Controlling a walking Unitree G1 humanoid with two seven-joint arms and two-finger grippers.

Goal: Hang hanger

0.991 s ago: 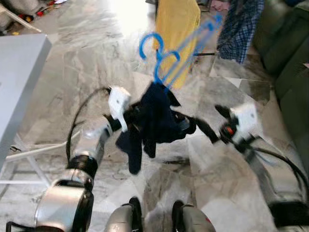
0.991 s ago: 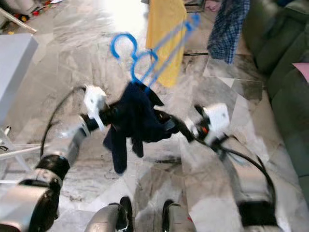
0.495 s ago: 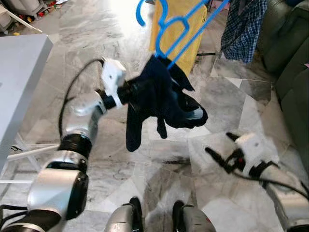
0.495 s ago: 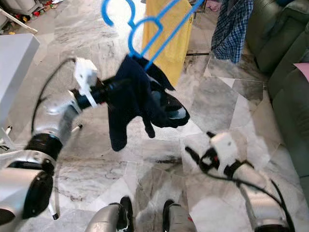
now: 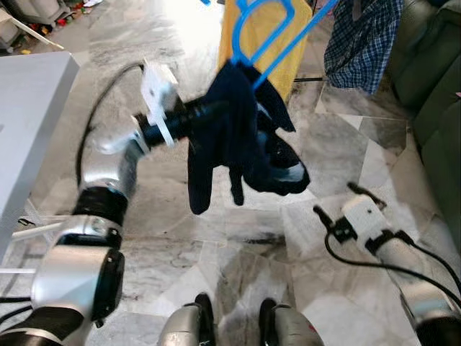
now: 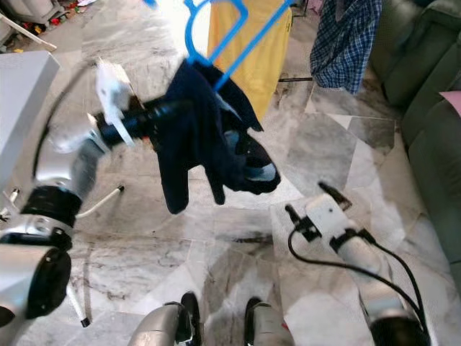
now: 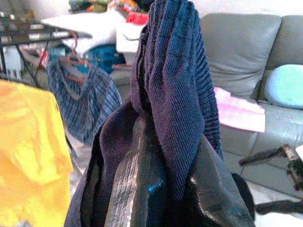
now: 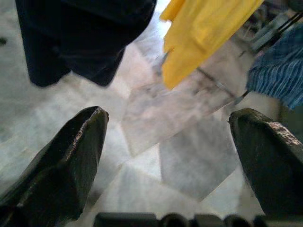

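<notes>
Clearly the left gripper [image 5: 216, 112] is the arm that matters: it is raised out in front of the robot, and its jaws are clamped on a dark blue garment [image 5: 241, 137] that hangs from a blue hanger [image 5: 263, 29]. In the left wrist view the ribbed cloth [image 7: 175, 90] is bunched between the two black fingers [image 7: 137, 179] and hides whatever part of the hanger they may also pinch, so I cannot tell whether plastic is in the grip or only fabric.

From the jaws the hanger runs upward and away from the robot, with its long bar slanting up toward the robot's right; its top is cut off by the edge of the head view. It points toward the drying rack beyond, where a yellow cloth [image 5: 281, 43] and a blue checked shirt [image 5: 360, 40] already hang. The garment's sleeves dangle free below the grip, well above the marble floor [image 5: 338, 144].

The right gripper [image 5: 346, 205] sits low and to the right, well apart from the hanger, its jaws spread wide on nothing. The coming move, I judge, belongs to the left arm alone: carry the hook up and forward to the rack.
</notes>
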